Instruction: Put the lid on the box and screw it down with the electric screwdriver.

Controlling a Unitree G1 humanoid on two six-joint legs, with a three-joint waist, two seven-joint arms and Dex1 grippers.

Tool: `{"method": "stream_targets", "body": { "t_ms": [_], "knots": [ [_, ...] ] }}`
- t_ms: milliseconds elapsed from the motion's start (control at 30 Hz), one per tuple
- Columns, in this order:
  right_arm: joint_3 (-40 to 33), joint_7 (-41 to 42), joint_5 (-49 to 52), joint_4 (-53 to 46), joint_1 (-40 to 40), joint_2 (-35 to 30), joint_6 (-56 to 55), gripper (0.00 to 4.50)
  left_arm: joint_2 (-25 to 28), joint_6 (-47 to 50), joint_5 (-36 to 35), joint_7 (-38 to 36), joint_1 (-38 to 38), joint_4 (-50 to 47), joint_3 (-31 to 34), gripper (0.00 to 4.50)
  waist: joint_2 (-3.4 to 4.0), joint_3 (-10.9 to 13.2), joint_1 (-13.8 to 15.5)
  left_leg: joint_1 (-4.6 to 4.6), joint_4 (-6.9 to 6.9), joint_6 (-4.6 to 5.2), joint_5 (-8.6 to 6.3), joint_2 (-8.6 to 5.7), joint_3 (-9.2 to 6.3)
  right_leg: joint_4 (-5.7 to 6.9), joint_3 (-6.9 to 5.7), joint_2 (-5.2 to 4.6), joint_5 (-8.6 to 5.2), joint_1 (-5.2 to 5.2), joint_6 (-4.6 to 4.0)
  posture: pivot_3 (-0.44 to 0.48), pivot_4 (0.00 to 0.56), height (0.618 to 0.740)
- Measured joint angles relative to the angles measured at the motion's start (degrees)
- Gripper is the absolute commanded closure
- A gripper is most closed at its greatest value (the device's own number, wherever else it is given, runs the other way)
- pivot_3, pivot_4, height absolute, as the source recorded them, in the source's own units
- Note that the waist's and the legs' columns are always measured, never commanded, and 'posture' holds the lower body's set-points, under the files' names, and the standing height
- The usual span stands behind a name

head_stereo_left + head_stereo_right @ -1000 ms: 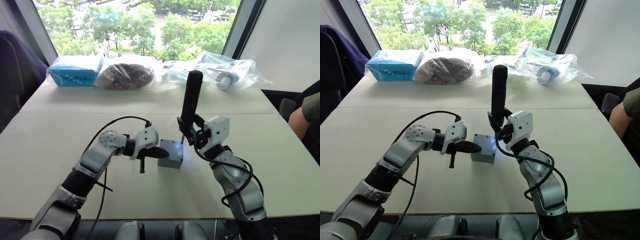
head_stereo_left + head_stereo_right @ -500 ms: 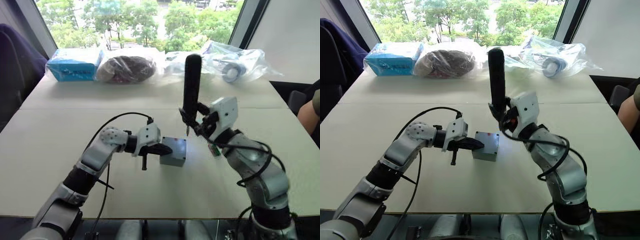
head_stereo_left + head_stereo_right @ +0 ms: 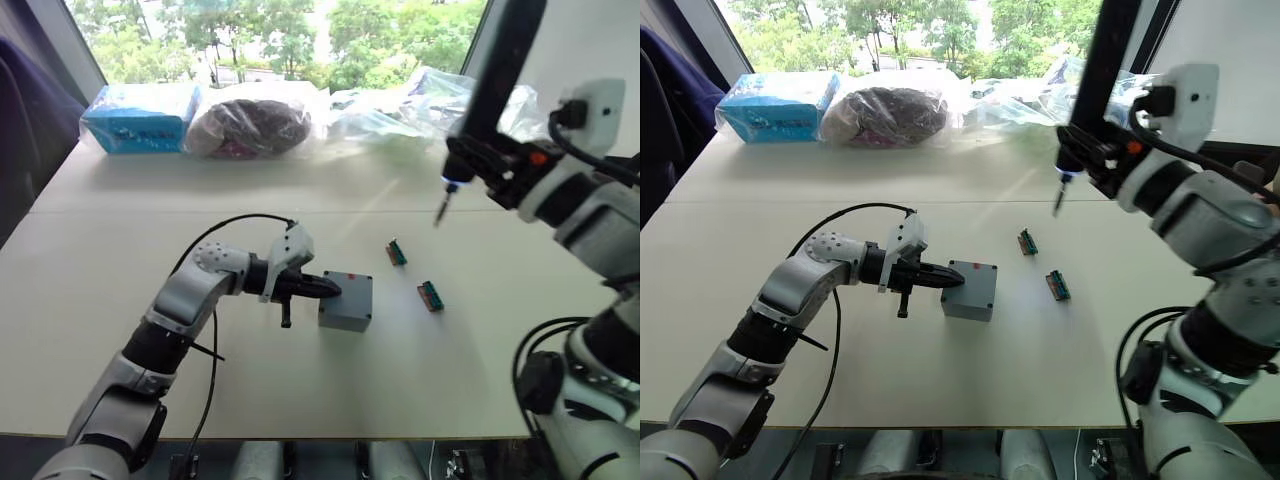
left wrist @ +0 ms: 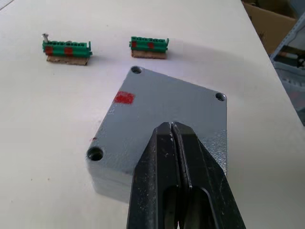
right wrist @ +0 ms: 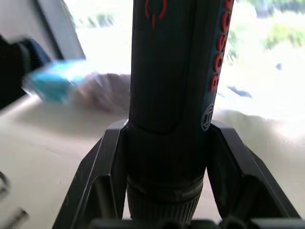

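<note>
Mid-table toward the near edge: one box [image 3: 346,301] with one lid [image 4: 167,112] seated on it | left gripper [image 4: 173,131] clenched empty, tips resting on the lid | right gripper [image 5: 164,191] grasping one screwdriver [image 3: 492,78] raised well above | lid rigid, light, likely slippery; steady it by its edges | two green terminal strips [image 3: 397,253] beside the box

– Where's the box [image 3: 346,301]?
– Centre of the table [image 3: 90,290], lid [image 4: 157,119] on it, left gripper [image 3: 328,289] at its left side.
– And to its right?
– Two connector strips [image 3: 397,253] [image 3: 431,295]. Screwdriver [image 3: 487,90] raised at upper right; bags [image 3: 255,120] along the far edge.
</note>
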Motion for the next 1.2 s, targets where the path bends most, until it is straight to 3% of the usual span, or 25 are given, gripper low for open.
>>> {"method": "stream_targets", "body": {
  "t_ms": [133,233,400,600,833,900,1067,1200],
  "knots": [
    [-2.3,-4.5,12.2,11.2,16.8,-10.9,3.7,2.73,3.2,1.7,-2.4,-4.4,-2.6,-6.7,-0.1,4.50,0.30,0.2,0.7,-0.50,0.02,-0.28,0.19,-0.06,0.16,-0.04,-0.15,0.10,-0.01,-0.34,0.12,0.000,0.150,0.740],
    [-1.8,-8.2,23.8,15.3,22.7,-13.8,3.6,2.73,3.6,1.6,-2.5,-5.9,-3.4,-8.2,-0.7,4.50,0.51,0.4,0.3,-0.61,0.28,-0.25,0.18,-0.08,0.34,0.05,-0.29,0.31,-0.07,-0.47,0.97,0.000,0.150,0.740],
    [4.5,-20.5,42.2,19.5,31.3,-20.8,-3.8,2.73,4.9,0.5,-2.1,-6.7,-3.0,-8.2,-1.9,4.50,-0.14,0.9,0.6,-0.56,1.09,0.14,-0.03,0.17,0.07,0.83,-0.32,0.60,-0.04,-0.45,1.14,0.000,0.150,0.740],
    [12.8,-28.9,52.3,23.1,36.0,-26.0,-13.5,2.73,5.9,0.6,-1.7,-5.4,-1.7,-6.6,-1.9,4.50,-0.09,1.3,0.6,-0.67,1.71,0.44,0.18,0.21,0.13,0.93,-0.06,0.68,0.37,-0.40,1.09,0.000,0.150,0.740],
    [17.7,-28.5,51.1,26.7,34.5,-27.8,-17.2,2.73,5.7,1.1,-2.3,-2.8,-1.5,-4.1,-0.4,4.50,-0.13,1.3,0.8,-0.68,1.77,0.46,0.17,0.22,0.24,0.94,0.08,0.72,0.55,-0.40,1.38,0.000,0.150,0.740],
    [18.6,-27.4,49.7,27.1,34.3,-28.1,-17.3,1.72,5.8,1.8,-2.4,-2.5,-1.5,-3.7,0.6,4.50,-0.12,1.3,1.0,-0.68,1.77,0.45,0.17,0.24,0.24,0.96,0.07,0.74,0.55,-0.41,1.38,0.000,0.150,0.740],
    [19.0,-24.1,44.5,27.9,32.9,-29.2,-17.2,0.05,5.8,2.4,-2.8,-1.8,-1.4,-2.3,1.8,4.50,-0.12,1.3,1.0,-0.68,1.81,0.45,0.18,0.24,0.26,0.97,0.08,0.74,0.56,-0.40,1.38,0.000,0.150,0.740],
    [19.1,-17.8,37.3,27.4,31.4,-30.5,-16.9,0.02,5.7,4.8,-4.7,0.0,-1.6,0.2,5.7,4.50,-0.11,1.3,0.9,-0.68,1.83,0.45,0.18,0.25,0.26,1.04,0.08,0.74,0.56,-0.43,1.39,0.000,0.150,0.740]
  ]
}}
